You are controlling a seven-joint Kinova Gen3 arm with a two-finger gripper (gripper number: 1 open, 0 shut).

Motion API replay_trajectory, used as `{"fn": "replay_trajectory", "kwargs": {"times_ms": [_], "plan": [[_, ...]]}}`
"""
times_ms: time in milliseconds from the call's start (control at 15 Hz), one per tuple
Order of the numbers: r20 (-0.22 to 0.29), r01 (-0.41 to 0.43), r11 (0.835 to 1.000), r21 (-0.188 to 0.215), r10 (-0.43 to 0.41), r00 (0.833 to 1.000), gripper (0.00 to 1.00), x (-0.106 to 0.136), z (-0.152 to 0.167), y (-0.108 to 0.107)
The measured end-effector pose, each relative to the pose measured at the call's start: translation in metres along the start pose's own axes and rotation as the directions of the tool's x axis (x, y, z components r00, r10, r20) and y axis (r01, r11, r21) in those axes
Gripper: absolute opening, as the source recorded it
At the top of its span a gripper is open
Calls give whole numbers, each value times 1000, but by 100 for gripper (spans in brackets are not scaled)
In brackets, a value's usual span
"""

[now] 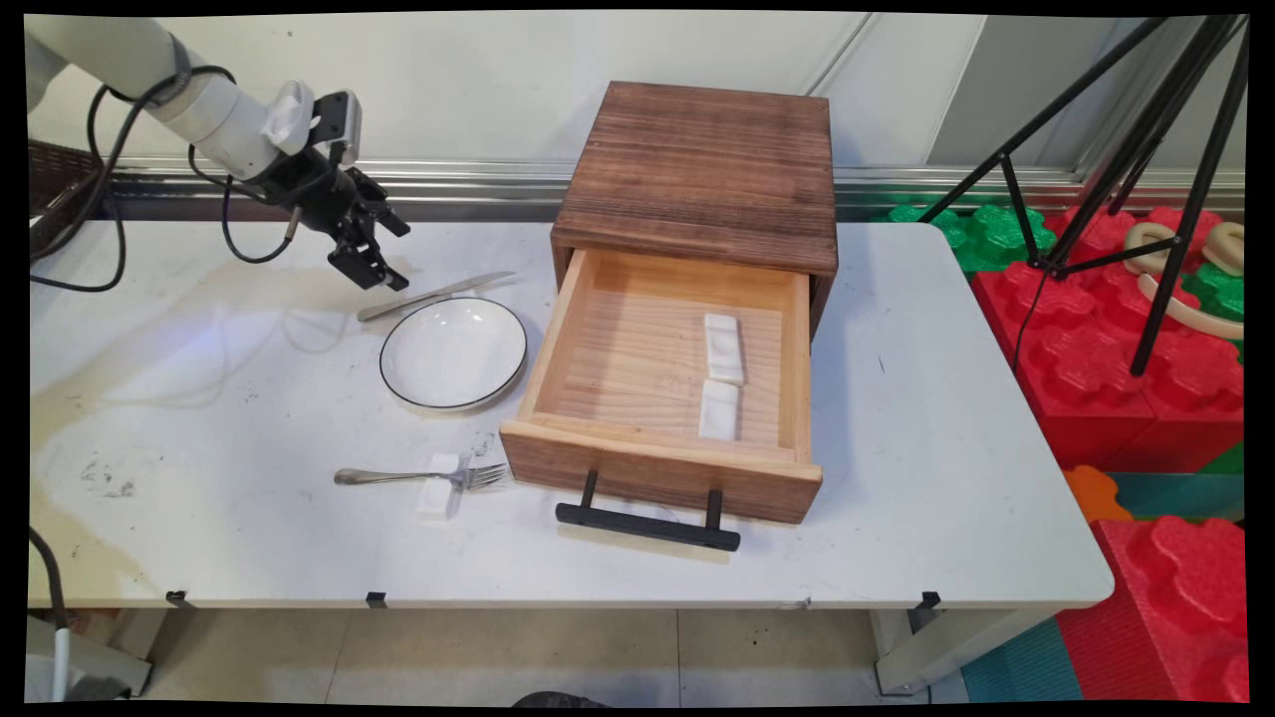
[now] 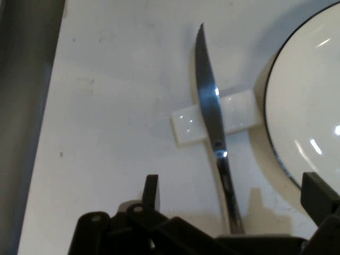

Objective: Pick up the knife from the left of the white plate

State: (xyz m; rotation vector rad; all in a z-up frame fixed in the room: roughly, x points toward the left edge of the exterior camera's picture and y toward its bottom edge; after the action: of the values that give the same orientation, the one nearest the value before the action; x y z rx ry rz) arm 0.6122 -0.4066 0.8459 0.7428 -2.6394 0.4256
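The end effector [image 1: 371, 261] hangs tilted just above the knife [image 1: 435, 296], fingers spread apart and holding nothing. Knife lies across a little white rest [image 2: 215, 118], right beside the plate [image 1: 453, 353]. Lots of bare table [image 1: 199, 398] to the left; the open wooden drawer [image 1: 662, 398] sits near the middle.

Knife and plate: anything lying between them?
No separate object. In the hand view the knife lies across a small white rest, whose end reaches the plate; otherwise only bare table.
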Motion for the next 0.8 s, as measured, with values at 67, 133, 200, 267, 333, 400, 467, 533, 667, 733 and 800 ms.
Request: {"fn": "replay_trajectory", "kwargs": {"times_ms": [67,133,200,267,333,400,467,533,667,733,800], "plan": [[8,2,1000,0,-2,1000,100,-2,4,-4],[15,4,1000,-2,-4,1000,100,-3,9,-6],[22,7,1000,-5,-7,1000,100,-4,13,-8],[29,9,1000,-9,-9,1000,100,-5,18,-8],[34,12,1000,-15,-11,999,100,-5,23,-8],[39,13,1000,-19,-12,999,100,-5,28,-8],[41,14,1000,-22,-13,999,100,-5,31,-8],[45,15,1000,-25,-14,999,100,-5,35,-7],[51,18,999,-26,-16,999,100,-5,43,-8],[53,19,1000,-25,-18,998,100,-5,46,-9],[55,20,1000,-23,-19,998,100,-5,48,-9]]}}
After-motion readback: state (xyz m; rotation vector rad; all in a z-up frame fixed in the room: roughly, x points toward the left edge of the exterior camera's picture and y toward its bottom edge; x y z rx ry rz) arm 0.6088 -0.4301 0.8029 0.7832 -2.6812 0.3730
